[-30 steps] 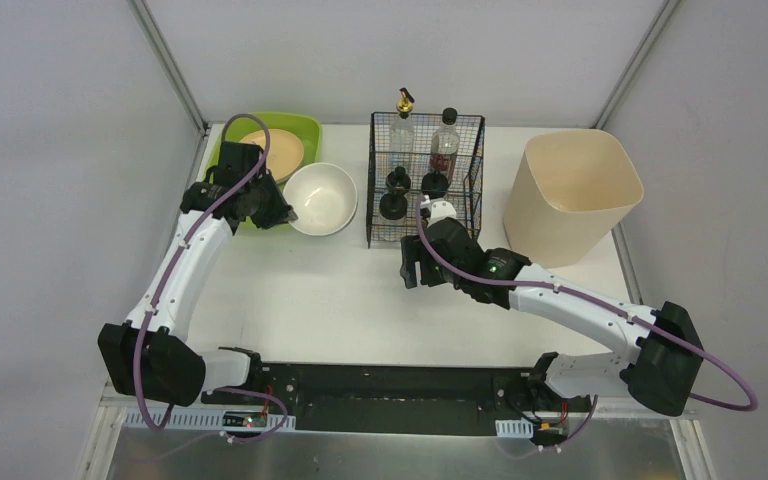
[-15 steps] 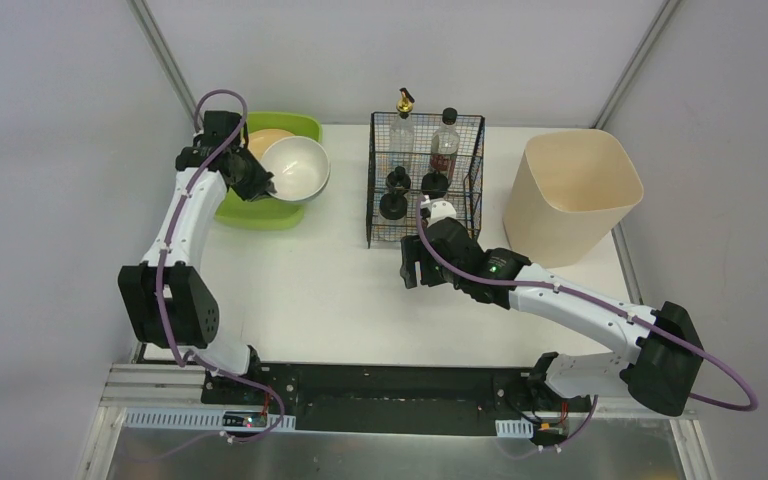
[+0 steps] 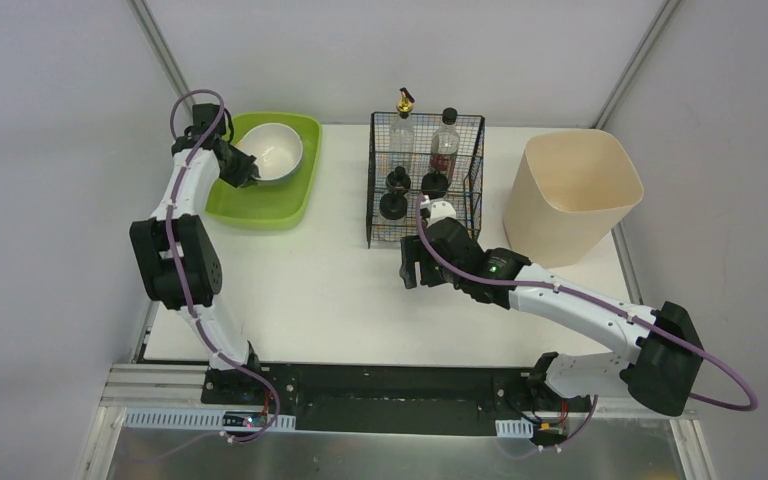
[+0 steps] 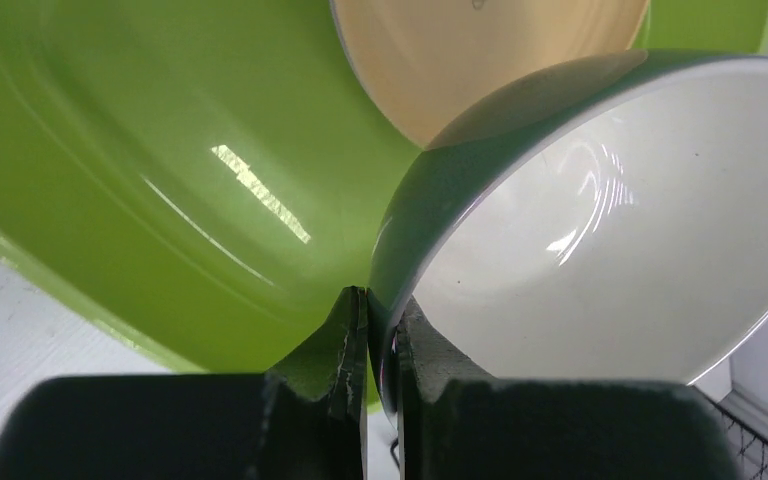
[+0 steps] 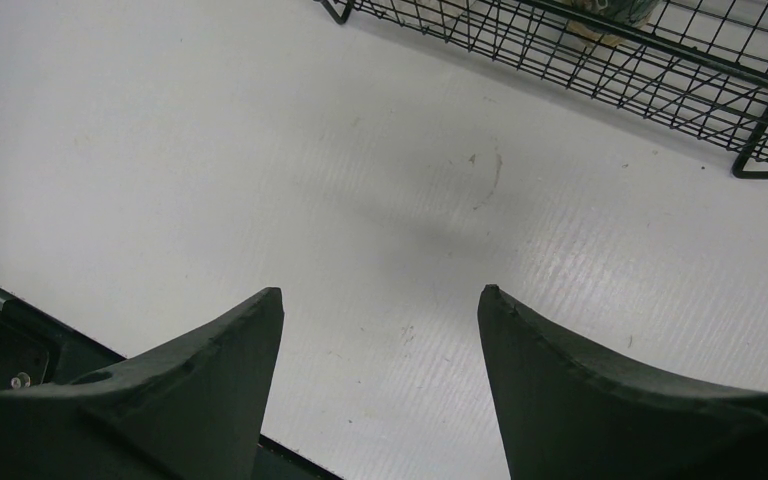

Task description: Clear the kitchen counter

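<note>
The whole counter [image 3: 310, 290] is taken in by the top external view from high above its near edge, angled down toward the far wall. The green tray [image 4: 140, 180] and white bowl [image 4: 610, 250] are seen at very close range by the left wrist view, over the left gripper [image 4: 380, 310]. Bare counter and the wire basket [image 5: 600, 60] foot are framed closely past the right gripper [image 5: 380, 290]. Tray, bowl and basket are shared with the overhead view.

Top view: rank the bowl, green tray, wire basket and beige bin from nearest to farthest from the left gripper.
From the left gripper:
1. The bowl, its rim clamped in the jaws.
2. The green tray, directly under it, back left.
3. The wire basket, back centre.
4. The beige bin, far right.
</note>
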Robot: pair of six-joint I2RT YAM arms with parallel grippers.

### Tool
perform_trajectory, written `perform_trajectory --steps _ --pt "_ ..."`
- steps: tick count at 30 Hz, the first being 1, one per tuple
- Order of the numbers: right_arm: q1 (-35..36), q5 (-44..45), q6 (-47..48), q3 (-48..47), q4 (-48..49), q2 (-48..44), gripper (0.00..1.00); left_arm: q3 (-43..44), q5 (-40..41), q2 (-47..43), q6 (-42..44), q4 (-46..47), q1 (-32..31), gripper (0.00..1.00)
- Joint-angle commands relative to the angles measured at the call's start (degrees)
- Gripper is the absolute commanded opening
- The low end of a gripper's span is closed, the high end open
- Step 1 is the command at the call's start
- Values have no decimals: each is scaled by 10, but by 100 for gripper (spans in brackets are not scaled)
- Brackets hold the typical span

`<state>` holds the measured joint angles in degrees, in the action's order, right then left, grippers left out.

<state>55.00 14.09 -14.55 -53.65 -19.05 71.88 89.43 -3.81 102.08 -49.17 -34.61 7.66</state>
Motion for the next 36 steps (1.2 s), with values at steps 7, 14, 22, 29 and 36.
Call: perform_trajectory --steps 7,14,22,29,36 --pt "2 -6 -5 -7 10 2 75 138 -2 105 -99 98 27 0" --pt "3 -8 -5 -9 10 6 75 210 0 173 -125 94 32 0" --pt "3 -7 -4 -12 6 10 75 233 5 212 -130 86 32 0" --pt "3 -5 -3 -12 4 6 75 232 10 230 -125 83 32 18" --pt "4 -5 -3 -12 4 5 75 220 13 236 -118 83 34 54"
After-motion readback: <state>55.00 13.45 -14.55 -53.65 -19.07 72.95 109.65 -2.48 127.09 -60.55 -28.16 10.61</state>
